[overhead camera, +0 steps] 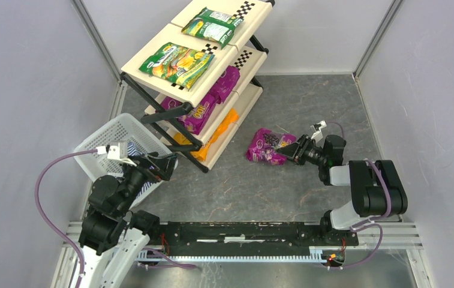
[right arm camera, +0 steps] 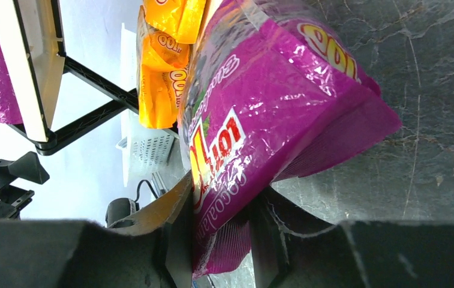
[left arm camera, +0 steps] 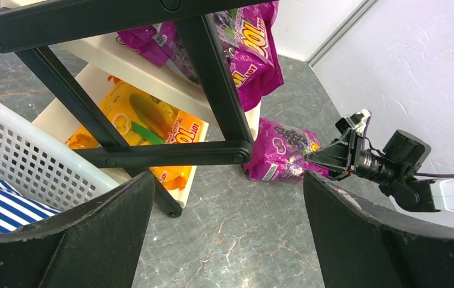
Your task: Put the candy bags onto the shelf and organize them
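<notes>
**Right pincer clamps a purple bag on the desk beside the shelf**

The right pincer (overhead camera: 294, 153) is closed on the near right edge of a purple bag (overhead camera: 267, 146). In the right wrist view its fingers (right arm camera: 173, 219) press the glossy packet (right arm camera: 272, 108) from both sides, with a thick, bunched part of the bag between them. The rest of the bag reaches left toward the shelf (overhead camera: 152, 54) and seems to lie on the grey desk (overhead camera: 260, 192), just right of the bottom tier and apart from it.

The shelf stands far left, set at a slant to the desk edge. Two green bags (overhead camera: 176, 63) lie flat on the top tier, one nearer and one farther. Purple bags (overhead camera: 203, 109) fill the middle tier, and their edges hang a little over its right rim. Orange bags (overhead camera: 212, 137) lie on the bottom tier.

The left pincer (overhead camera: 165, 165) is spread wide and holds nothing. It hangs at the right rim of the white basket (overhead camera: 107, 135), just beside the shelf's near black leg. In its wrist view the fingers (left arm camera: 122, 204) frame the desk, the shelf frame and, beyond them, the right arm with its bag. A blue and white striped cloth (left arm camera: 2, 207) lies in the basket.
</notes>
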Tool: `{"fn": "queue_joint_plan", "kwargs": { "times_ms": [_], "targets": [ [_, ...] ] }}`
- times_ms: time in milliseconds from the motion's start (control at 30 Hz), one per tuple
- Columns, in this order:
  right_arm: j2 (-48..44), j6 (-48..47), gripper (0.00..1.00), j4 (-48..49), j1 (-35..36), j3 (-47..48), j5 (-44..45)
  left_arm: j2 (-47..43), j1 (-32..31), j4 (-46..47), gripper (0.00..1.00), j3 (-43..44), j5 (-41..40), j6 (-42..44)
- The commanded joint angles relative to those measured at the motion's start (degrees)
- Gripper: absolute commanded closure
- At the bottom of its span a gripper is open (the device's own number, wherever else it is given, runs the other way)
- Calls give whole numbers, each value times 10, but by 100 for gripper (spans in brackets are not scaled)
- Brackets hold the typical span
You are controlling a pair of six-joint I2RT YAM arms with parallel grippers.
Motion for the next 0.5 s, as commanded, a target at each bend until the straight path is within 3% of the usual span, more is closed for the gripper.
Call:
{"fn": "queue_joint_plan", "kwargs": {
  "times_ms": [0, 233, 467],
  "targets": [
    [-58, 2, 71, -8, 2, 18, -9, -8, 3, 10, 0, 4, 9, -9],
    [-110, -6, 77, -73, -1, 45, 5, -12, 3, 10, 0, 4, 12, -8],
    [-131, 36, 78, -75, -4, 120, 12, -12, 3, 12, 0, 3, 14, -8]
  ]
}}
